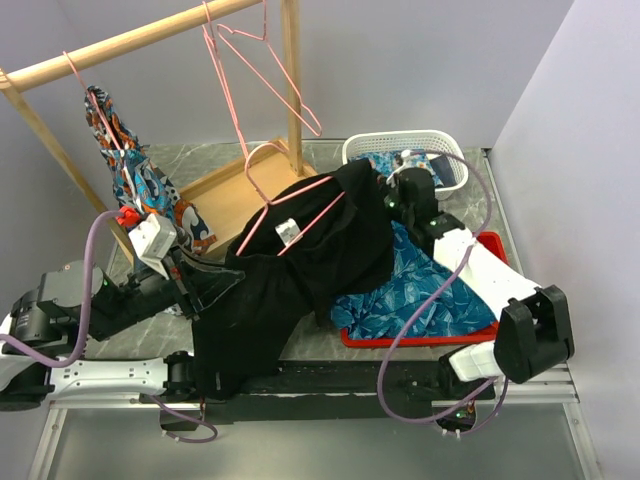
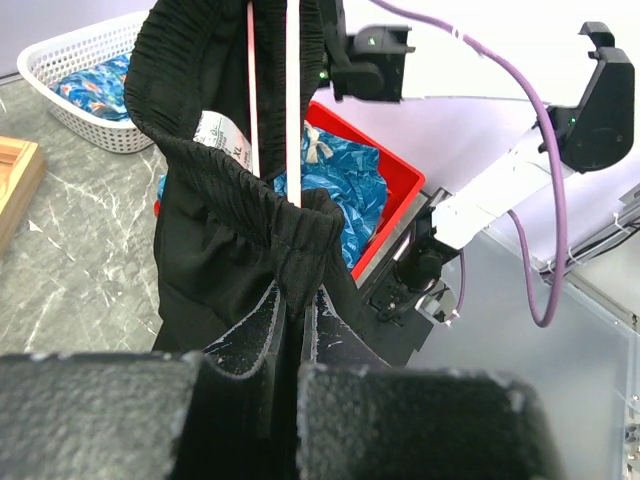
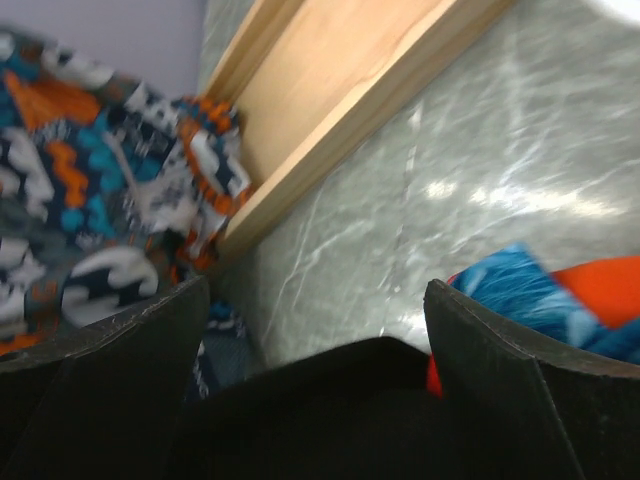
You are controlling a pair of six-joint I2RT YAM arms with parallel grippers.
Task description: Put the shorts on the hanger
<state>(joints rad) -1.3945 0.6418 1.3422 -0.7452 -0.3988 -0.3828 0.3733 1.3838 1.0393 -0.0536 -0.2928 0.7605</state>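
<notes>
The shorts (image 1: 300, 285) hang from the left gripper above the middle of the table (image 1: 215, 155), with their right side over the blue patterned cloth (image 1: 430, 290) in the red tray (image 1: 400, 342). The hanger (image 1: 305, 189) has its pink wires running inside the waistband, with the hook toward the wooden rack (image 1: 130, 42). Left gripper (image 2: 297, 295): fingers pinched together on the gathered waistband, just below the wires. Right gripper (image 3: 315, 290): fingers spread wide, gripping nothing; black fabric sits low between them, near their roots. A pale label (image 2: 225, 135) shows inside the waistband.
</notes>
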